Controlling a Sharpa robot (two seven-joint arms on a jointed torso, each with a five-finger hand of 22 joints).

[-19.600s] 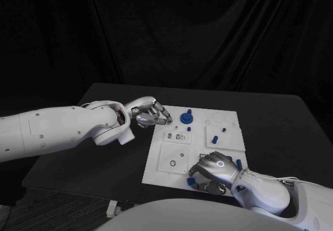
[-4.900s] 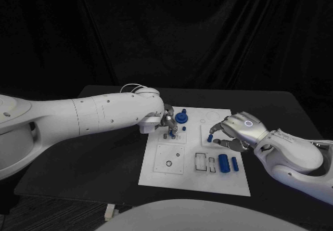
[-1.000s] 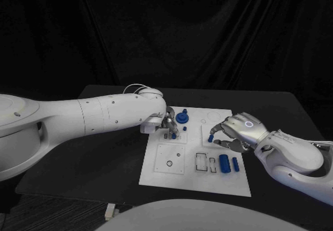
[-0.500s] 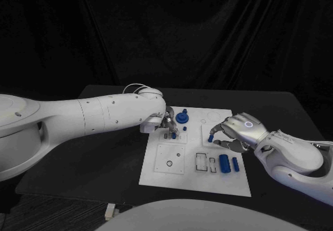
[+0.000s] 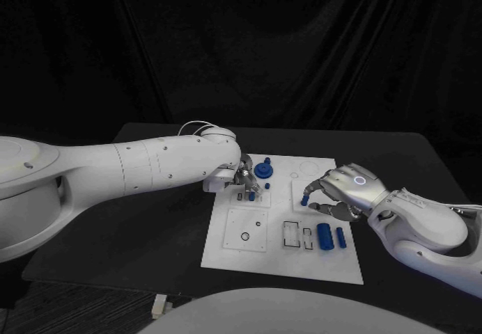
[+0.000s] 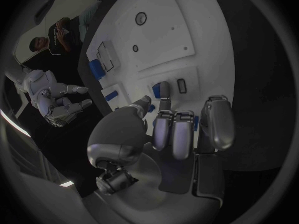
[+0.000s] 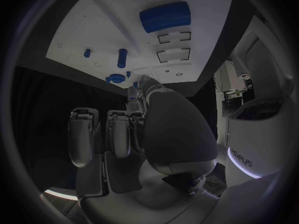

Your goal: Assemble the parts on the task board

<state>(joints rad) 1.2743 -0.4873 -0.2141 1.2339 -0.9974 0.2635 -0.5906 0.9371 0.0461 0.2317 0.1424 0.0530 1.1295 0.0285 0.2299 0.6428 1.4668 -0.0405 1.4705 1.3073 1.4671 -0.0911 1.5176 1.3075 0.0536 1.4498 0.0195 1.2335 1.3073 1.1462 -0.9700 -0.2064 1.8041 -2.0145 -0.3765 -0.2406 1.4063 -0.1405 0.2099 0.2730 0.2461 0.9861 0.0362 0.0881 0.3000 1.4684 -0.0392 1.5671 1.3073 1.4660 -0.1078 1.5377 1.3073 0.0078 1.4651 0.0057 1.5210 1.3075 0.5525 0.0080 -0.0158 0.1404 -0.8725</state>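
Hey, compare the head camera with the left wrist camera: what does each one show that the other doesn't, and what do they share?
Head view: the whole task board on the black table, and the blue knob in plain sight beside the left hand. Left wrist view: close up, the left hand's thumb and a finger beside a small blue part next to a dark rectangular slot. Both: the right hand near a blue peg, holding nothing, and the large blue cylinder.

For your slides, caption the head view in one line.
Left hand beside a small blue part at the task board.
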